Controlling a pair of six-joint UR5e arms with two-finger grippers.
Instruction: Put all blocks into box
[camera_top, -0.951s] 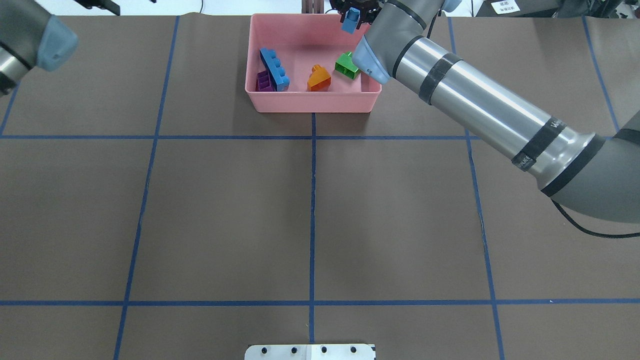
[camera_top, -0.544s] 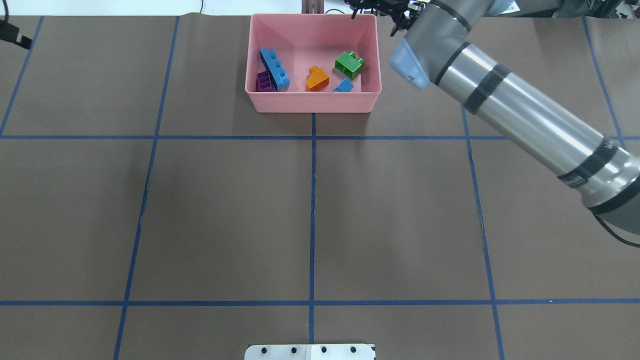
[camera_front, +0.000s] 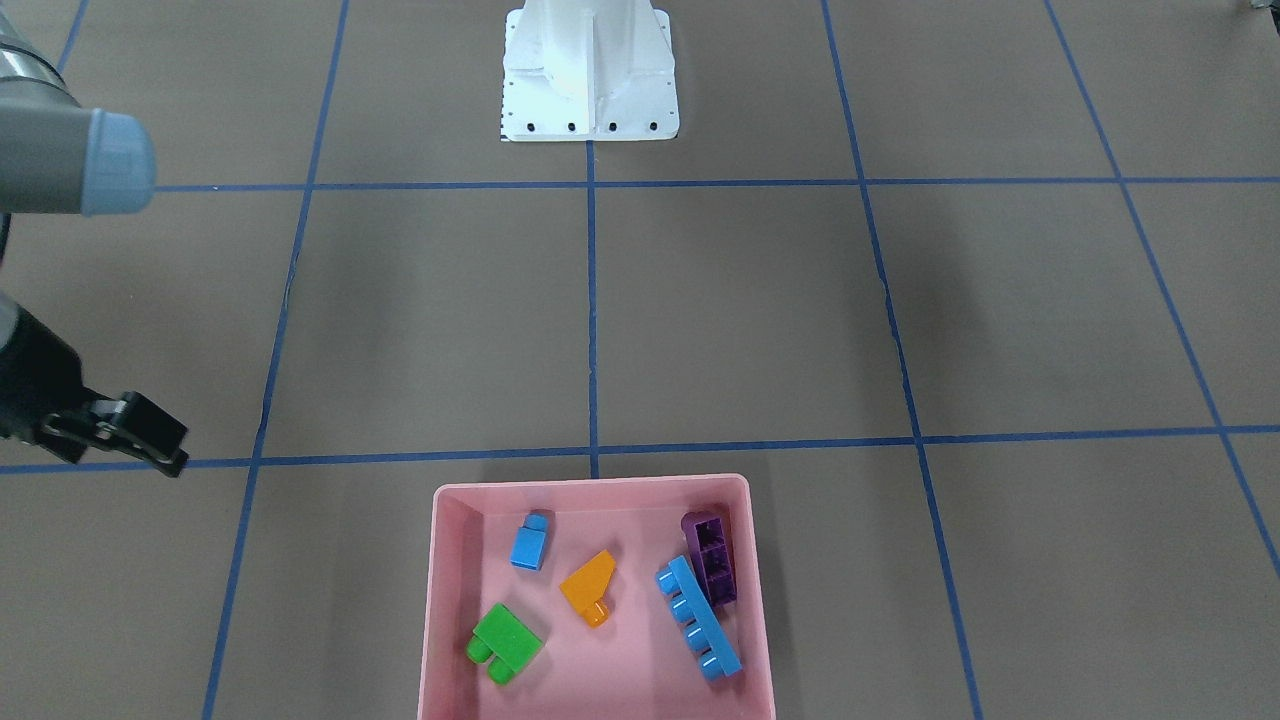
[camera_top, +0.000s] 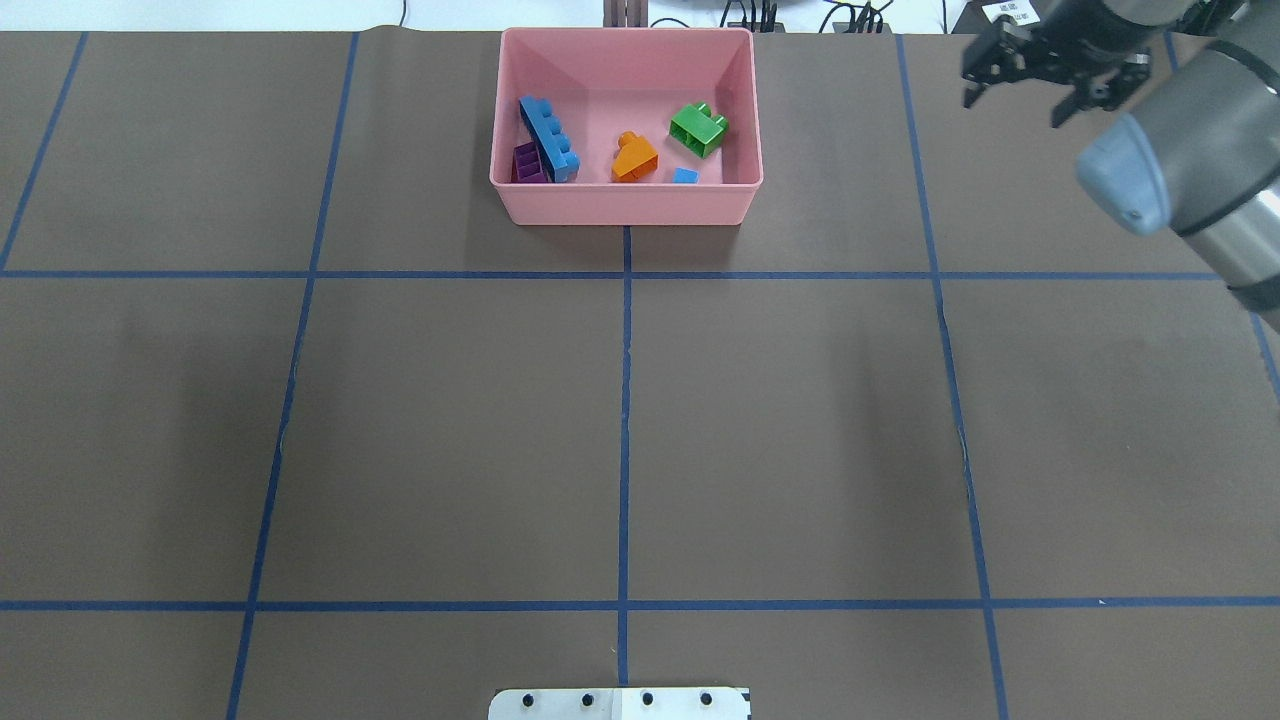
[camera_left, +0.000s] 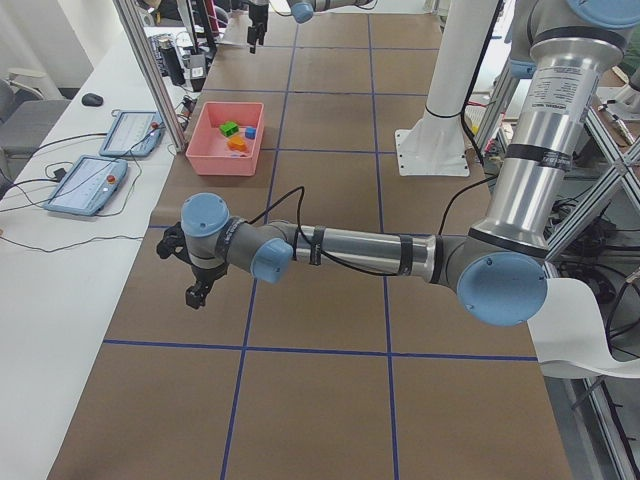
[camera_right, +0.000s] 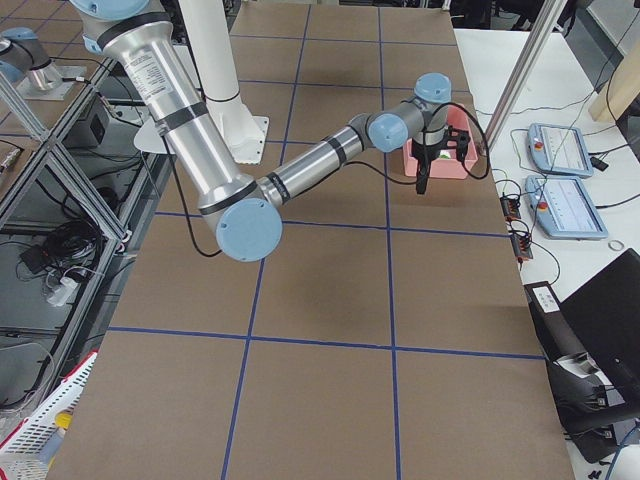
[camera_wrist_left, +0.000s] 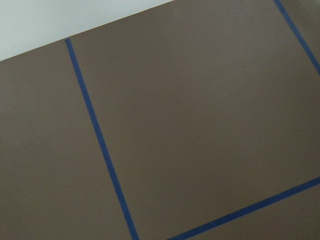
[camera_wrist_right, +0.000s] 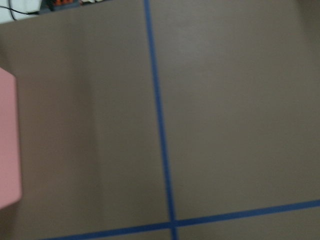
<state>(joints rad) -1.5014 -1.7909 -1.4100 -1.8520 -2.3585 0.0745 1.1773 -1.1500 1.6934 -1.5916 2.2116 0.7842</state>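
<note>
The pink box (camera_top: 626, 205) stands at the table's far middle; it also shows in the front view (camera_front: 437, 610). All five blocks lie in it: long light-blue (camera_top: 549, 138), purple (camera_top: 527, 162), orange (camera_top: 635, 158), green (camera_top: 699, 129) and small light-blue (camera_top: 685, 176). My right gripper (camera_top: 1015, 100) hovers well to the right of the box, open and empty; it also shows in the front view (camera_front: 150, 438). My left gripper (camera_left: 196, 285) shows only in the exterior left view, far from the box; it is open.
The white robot base (camera_top: 620, 703) sits at the near edge. Blue tape lines (camera_top: 625, 420) divide the brown table. Tablets (camera_left: 100, 170) lie on a side table beyond the box. An aluminium post (camera_left: 150, 70) stands by the box.
The small light-blue block has left my right gripper and now lies in the box. The right arm has swung right, away from the box. The left arm has left the overhead view.
</note>
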